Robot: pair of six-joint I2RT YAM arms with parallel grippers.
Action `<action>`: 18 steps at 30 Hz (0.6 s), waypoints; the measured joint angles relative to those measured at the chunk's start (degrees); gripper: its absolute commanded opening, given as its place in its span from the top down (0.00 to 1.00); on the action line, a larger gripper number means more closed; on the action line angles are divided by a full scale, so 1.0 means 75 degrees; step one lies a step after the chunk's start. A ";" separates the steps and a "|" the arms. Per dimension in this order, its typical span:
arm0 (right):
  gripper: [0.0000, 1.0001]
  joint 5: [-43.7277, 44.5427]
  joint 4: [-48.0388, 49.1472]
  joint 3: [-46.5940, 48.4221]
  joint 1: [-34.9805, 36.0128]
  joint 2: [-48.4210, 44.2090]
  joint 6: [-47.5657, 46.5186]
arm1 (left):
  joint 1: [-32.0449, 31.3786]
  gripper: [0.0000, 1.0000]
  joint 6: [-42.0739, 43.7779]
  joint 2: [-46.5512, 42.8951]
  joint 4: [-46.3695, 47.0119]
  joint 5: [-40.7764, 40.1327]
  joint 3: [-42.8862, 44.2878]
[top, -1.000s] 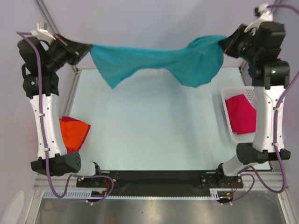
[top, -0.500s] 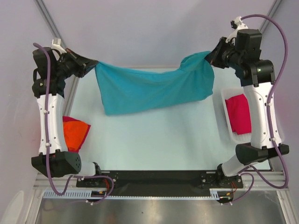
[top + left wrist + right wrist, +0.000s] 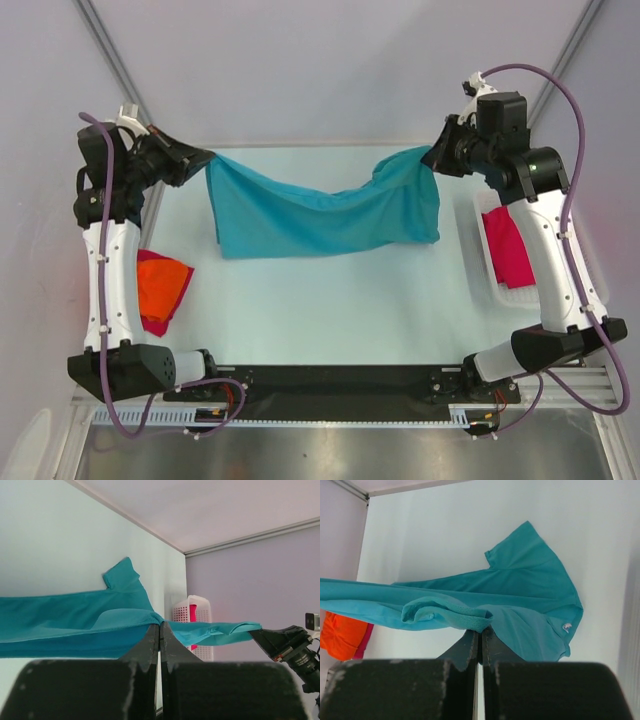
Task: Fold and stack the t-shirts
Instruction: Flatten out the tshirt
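Top view: teal shirt point(image 3: 320, 215) strung btwn left tool point(image 3: 197, 160) & right tool point(image 3: 436, 158), middle sagging, lower part looks to rest on the surface point(image 3: 330, 320). By the left arm an orange shirt point(image 3: 165, 280); pink shirt point(image 3: 508, 250) in basket point(image 3: 478, 215)

Left wrist: jaws pinched tight on a bunched teal edge

Right wrist: jaws closed on a rolled hem; white label point(image 3: 567, 626) at far corner

Prob. light, limp cloth w/ no stiffness, so it drapes & creases. Best gripped at corners or shoulder seams w/ both tools, pulled taut before laying flat
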 measured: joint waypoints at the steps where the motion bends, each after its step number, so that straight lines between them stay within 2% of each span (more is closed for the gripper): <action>1: 1.00 0.0041 -0.0003 -0.0017 0.0000 -0.0029 0.0000 | 0.0003 1.00 0.0003 0.0000 0.0000 0.0003 0.0000; 7: 1.00 0.0280 -0.0044 -0.0017 0.0006 -0.0525 -0.0003 | 0.0052 1.00 0.0012 -0.0122 -0.0064 -0.0023 -0.0012; 11: 1.00 0.0408 -0.0099 -0.0236 0.0015 -0.1078 0.0032 | 0.0082 1.00 -0.0015 -0.0775 -0.0216 -0.0219 -0.0356; 18: 1.00 0.0513 -0.0204 -0.2486 0.0029 -0.3095 0.0522 | 0.0085 1.00 -0.0085 -0.2602 -0.0501 -0.0673 -0.1463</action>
